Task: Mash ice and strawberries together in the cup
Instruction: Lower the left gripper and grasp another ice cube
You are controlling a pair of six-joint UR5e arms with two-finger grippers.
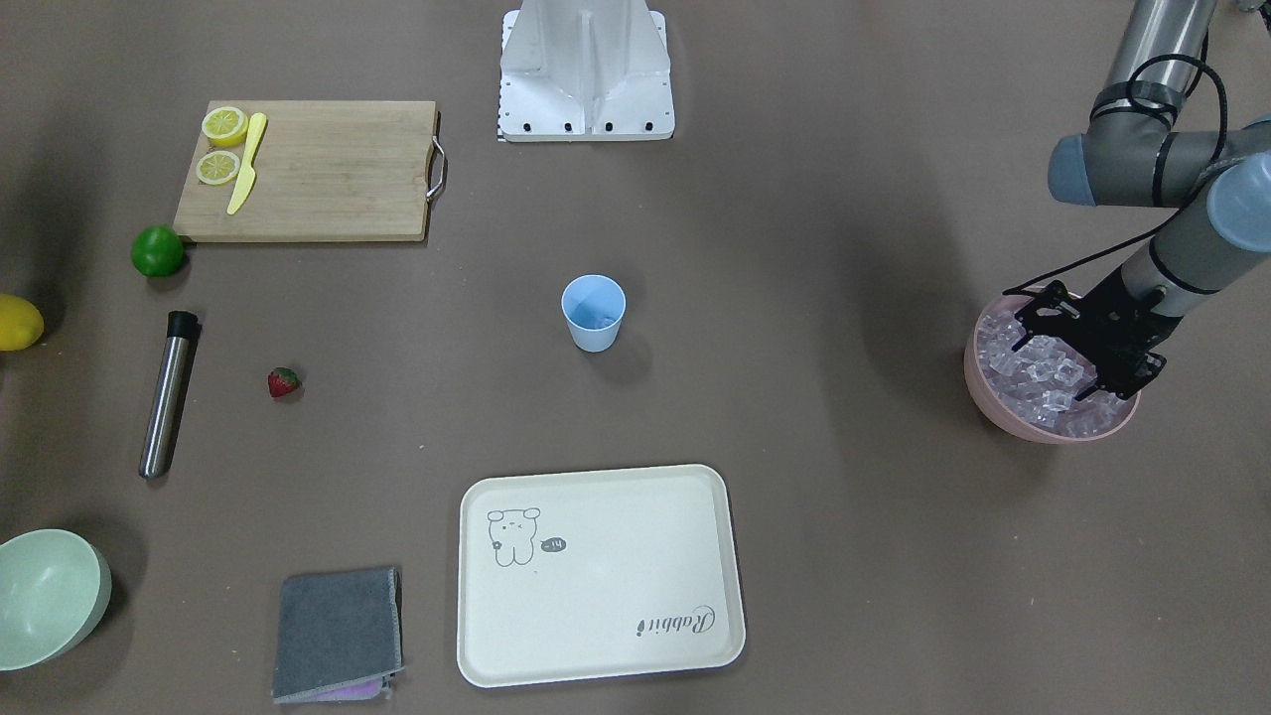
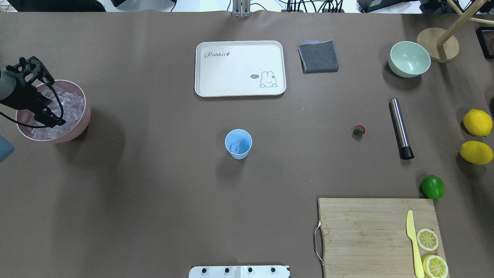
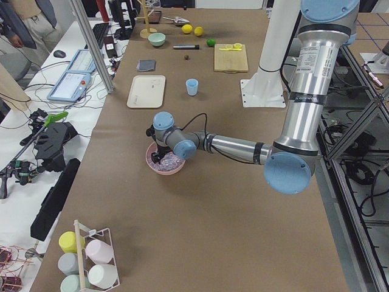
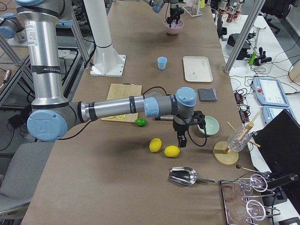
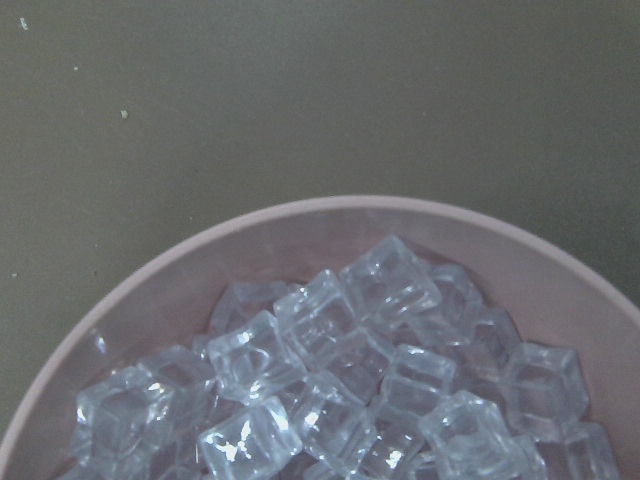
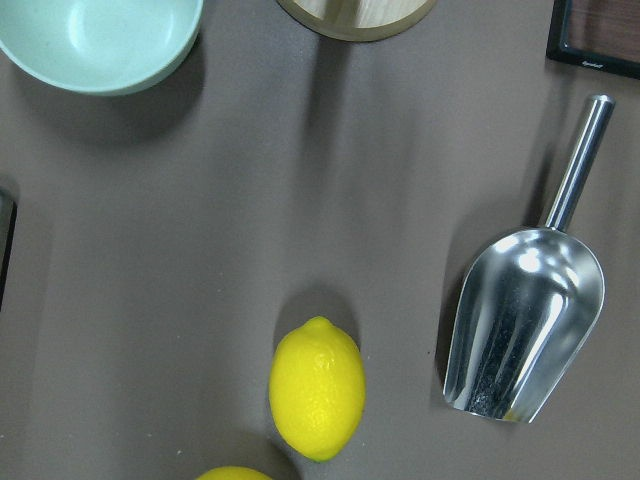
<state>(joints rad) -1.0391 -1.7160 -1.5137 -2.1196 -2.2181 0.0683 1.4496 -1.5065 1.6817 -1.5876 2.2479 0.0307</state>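
The ice (image 5: 330, 380) is a heap of small clear cubes filling a pink bowl (image 5: 500, 250). The light blue cup (image 2: 238, 143) stands upright mid-surface (image 1: 794, 298), handleless and tapered. The small red strawberry (image 1: 284, 382) with its green cap lies on the surface, well apart from the cup

Lime (image 2: 432, 187) near cutting board (image 2: 362, 235) (knife (image 2: 413, 243), lemon slices (image 2: 427, 239) atop).

Cup (image 2: 239, 155) contents indistinct; lemon (image 1: 15, 323) edge-cropped
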